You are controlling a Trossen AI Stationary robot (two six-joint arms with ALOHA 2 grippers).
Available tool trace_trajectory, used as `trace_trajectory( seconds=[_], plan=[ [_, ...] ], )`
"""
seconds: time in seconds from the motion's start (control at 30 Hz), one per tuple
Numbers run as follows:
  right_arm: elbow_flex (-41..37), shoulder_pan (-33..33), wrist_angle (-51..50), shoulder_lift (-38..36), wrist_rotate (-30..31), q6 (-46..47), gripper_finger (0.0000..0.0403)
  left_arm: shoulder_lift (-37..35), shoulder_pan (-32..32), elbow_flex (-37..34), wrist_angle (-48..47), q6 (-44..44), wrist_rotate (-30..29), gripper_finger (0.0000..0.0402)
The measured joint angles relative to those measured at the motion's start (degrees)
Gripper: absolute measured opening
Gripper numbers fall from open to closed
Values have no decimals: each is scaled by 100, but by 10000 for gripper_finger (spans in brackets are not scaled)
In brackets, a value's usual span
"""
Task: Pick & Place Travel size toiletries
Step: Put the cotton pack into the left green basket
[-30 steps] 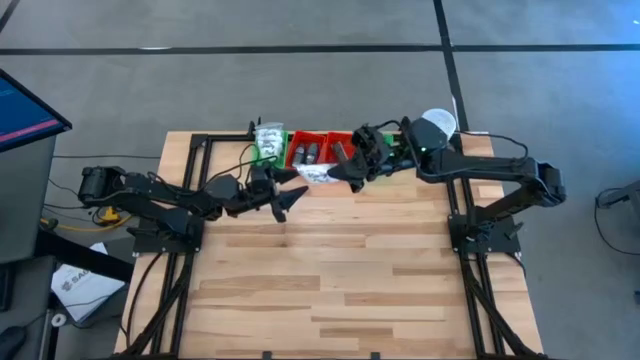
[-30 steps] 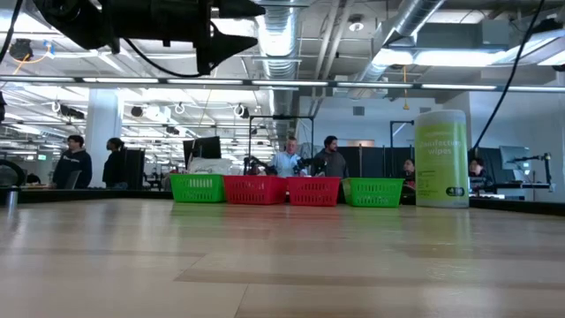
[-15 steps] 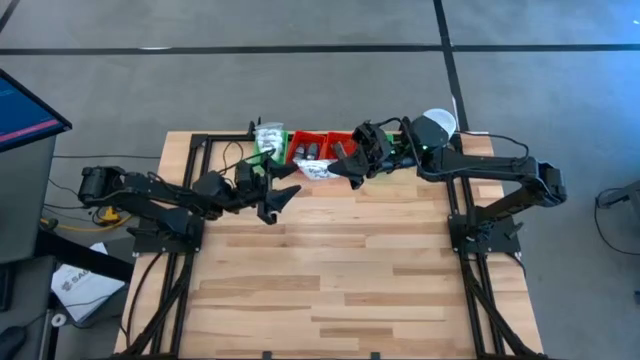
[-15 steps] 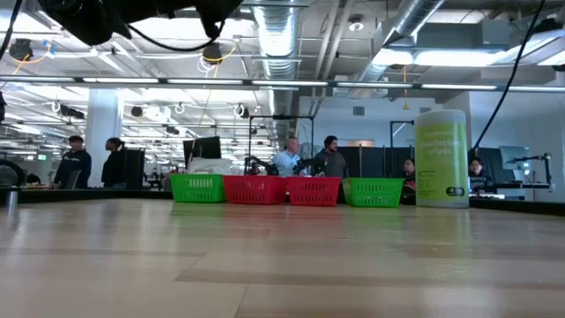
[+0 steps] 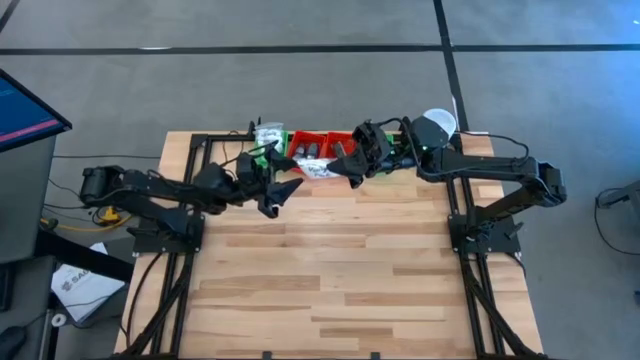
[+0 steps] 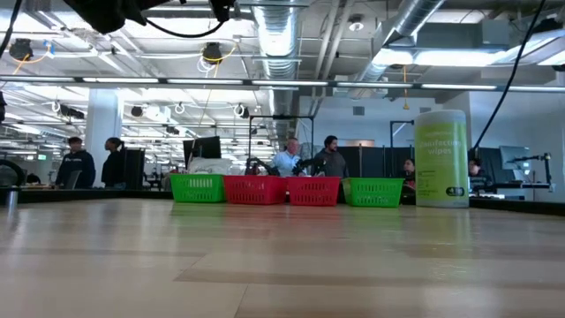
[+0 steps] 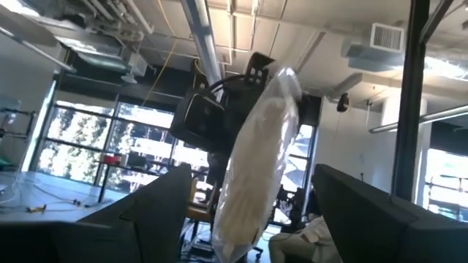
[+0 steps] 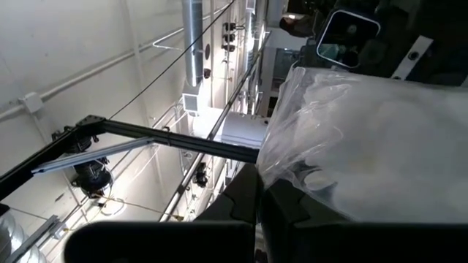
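Note:
My right gripper point(image 5: 341, 167) is shut on a clear soft packet with white contents point(image 5: 318, 171), held above the table just in front of the row of trays. The packet fills the right part of the right wrist view point(image 8: 365, 146). My left gripper point(image 5: 277, 192) is open and empty, to the left of the packet and tipped upward. In the left wrist view the packet point(image 7: 259, 168) shows farther off between my own two spread fingers point(image 7: 157, 201), with the right arm's gripper behind it. White packets lie in the far left green tray point(image 5: 268, 140), dark pieces in a red tray point(image 5: 306, 150). My right gripper pinches one end of the packet's clear wrapper point(image 8: 272, 169) between its two fingers. The fingers come from the table's right, about level. The packet sticks out past the fingertips toward the table's left, lifted clear of the table.
Two red trays stand between two green ones in a row point(image 6: 284, 190) along the far edge. A tall pale green canister with a white lid point(image 5: 437, 126) stands at the far right. The wooden tabletop point(image 5: 330, 270) lies bare toward the near edge. People stand in the room behind.
My left gripper has moved up beside the packet, and its arm has risen almost out of the low view. My right gripper has stayed by the trays with the packet.

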Motion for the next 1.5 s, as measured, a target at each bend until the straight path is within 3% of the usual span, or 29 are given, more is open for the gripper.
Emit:
trace_trajectory(
  seconds=[0.3, 0.6, 0.8, 1.03, 1.17, 1.37, 1.5],
  plan=[
    [0, 13, 0, 0, 7, -47, 0, 743, 1, 498, -45, -488, 101, 282],
    [0, 34, 0, 0, 19, -109, 0, 773, 1, 628, -11, -495, 90, 268],
    [0, -13, -1, 0, 17, -149, 0, 771, 1, 628, -52, -998, 234, 196],
    [0, -166, -8, 2, 20, -358, 5, 771, 1, 628, -66, -1672, 333, 77],
    [0, -264, 2, 3, -2, -473, 33, 771, 1, 628, -106, -1997, 496, 17],
    [0, -478, 13, -155, -152, -541, 107, 769, 1, 628, -411, -2473, 664, 28],
    [0, -714, -11, -221, -691, -560, 163, 766, -35, 628, -913, -2608, 879, 16]
  ],
)
